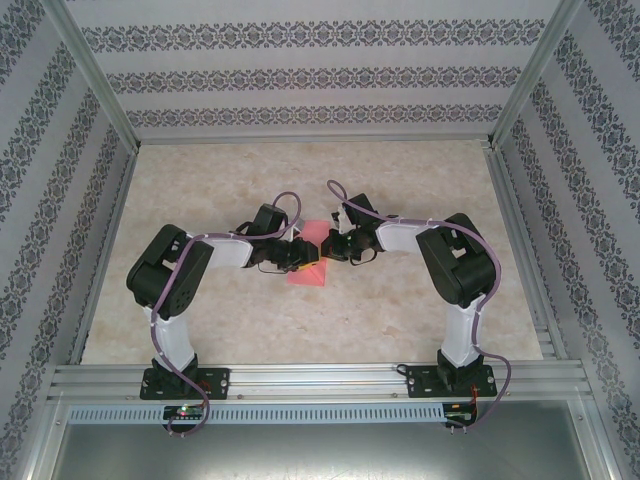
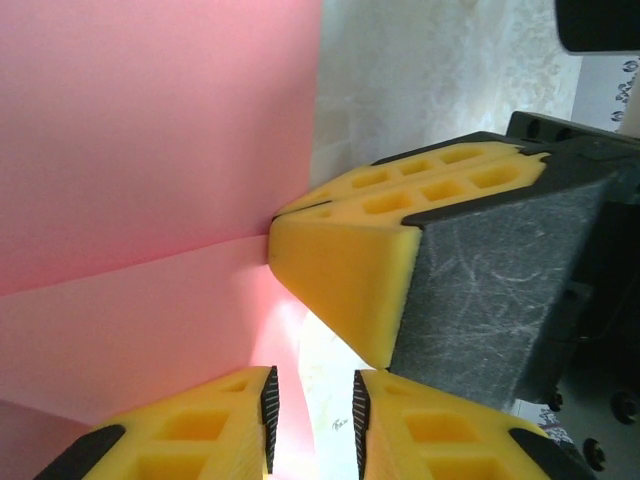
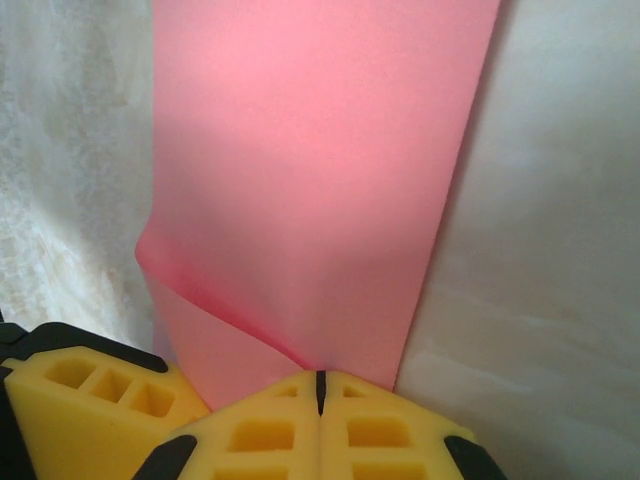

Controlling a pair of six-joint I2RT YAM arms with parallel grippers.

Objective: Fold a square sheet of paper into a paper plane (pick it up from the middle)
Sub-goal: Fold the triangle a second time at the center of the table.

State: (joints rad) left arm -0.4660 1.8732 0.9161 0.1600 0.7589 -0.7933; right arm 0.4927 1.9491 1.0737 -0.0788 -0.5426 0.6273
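At the bottom of the right wrist view, our right end effector (image 3: 320,380) is closed, pinching the near end of the creased square sheet of paper (image 3: 310,180). Our left end effector (image 2: 312,405) stands slightly parted at the sheet's edge. Beyond, the sheet lies mid-frame on the counter (image 1: 400,320).

Plain salmon-pink paper (image 3: 320,180), cream marbled table (image 1: 300,170) — grey floral-striped walls (image 1: 310,75)

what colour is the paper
The paper is plain salmon pink, clearest in the right wrist view.
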